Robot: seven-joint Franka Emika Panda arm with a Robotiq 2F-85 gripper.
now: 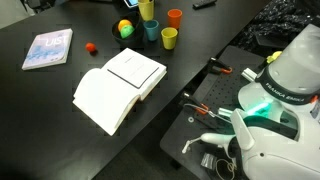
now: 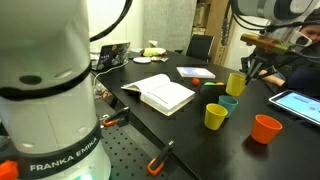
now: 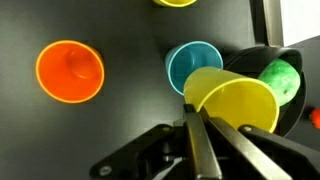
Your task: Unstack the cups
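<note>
My hand (image 3: 198, 114) pinches the tilted yellow cup's (image 3: 236, 100) rim over the teal cup (image 3: 190, 62); the orange cup (image 3: 70, 70) stands apart.

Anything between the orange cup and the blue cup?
Nothing: bare black table between orange cup and blue cup in the wrist view. The gripper holds a yellow cup beside it.

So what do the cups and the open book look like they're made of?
The orange cup, blue cup and the yellow cup in the jaws look like moulded plastic: uniform bright colour, smooth, slightly glossy rims. The open book looks like matte white paper, probably.
</note>
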